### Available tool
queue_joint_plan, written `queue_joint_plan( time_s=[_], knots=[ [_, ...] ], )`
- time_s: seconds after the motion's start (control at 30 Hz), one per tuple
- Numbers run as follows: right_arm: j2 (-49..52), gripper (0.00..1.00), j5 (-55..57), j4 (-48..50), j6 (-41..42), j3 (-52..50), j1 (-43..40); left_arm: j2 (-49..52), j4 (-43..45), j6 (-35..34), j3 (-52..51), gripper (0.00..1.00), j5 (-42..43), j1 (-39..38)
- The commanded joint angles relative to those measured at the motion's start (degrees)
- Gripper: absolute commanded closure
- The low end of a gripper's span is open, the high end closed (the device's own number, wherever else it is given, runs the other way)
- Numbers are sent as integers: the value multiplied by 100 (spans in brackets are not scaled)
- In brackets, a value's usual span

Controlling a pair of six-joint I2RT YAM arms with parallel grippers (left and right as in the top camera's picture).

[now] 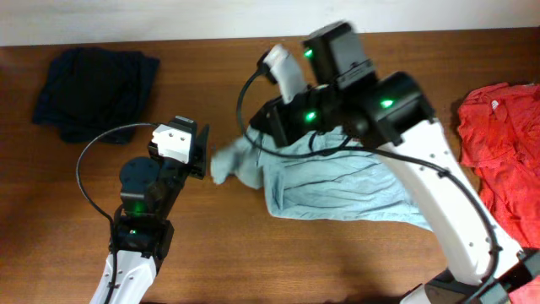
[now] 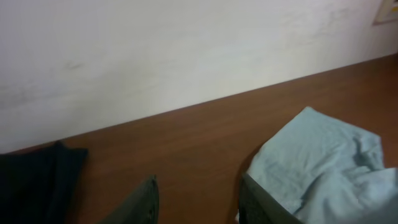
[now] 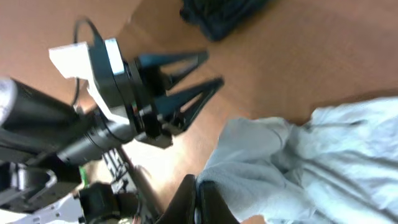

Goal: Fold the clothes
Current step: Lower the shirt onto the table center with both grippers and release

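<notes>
t-shirt (image 1: 337, 190) pinched in the closed right claw (image 3: 199, 198), left claw (image 3: 212, 68) half open, empty, just beside it

On the wooden table (image 1: 211, 253) — a navy garment (image 1: 94, 80), grey-teal T-shirt (image 1: 337, 190), red shirt (image 1: 502, 143).

From overhead, the right arm (image 1: 396, 105) hides the top of the T-shirt (image 1: 337, 190), and the red shirt (image 1: 506, 143) runs off the picture's edge. The left wrist view crops the left hand (image 2: 199, 199) and navy garment (image 2: 31, 180). The right wrist view, blurred, cuts the right hand (image 3: 202, 199) at the bottom.
</notes>
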Motion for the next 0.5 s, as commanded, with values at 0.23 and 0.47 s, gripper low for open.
queue_joint_plan(
  time_s=[0.23, 0.47],
  knots=[
    [42, 96, 332, 142, -17, -835, 680, -28, -551, 391, 46, 59, -623, 24],
    [42, 96, 420, 186, 66, -1403, 1036, -28, -522, 389, 46, 58, -623, 24]
  ],
)
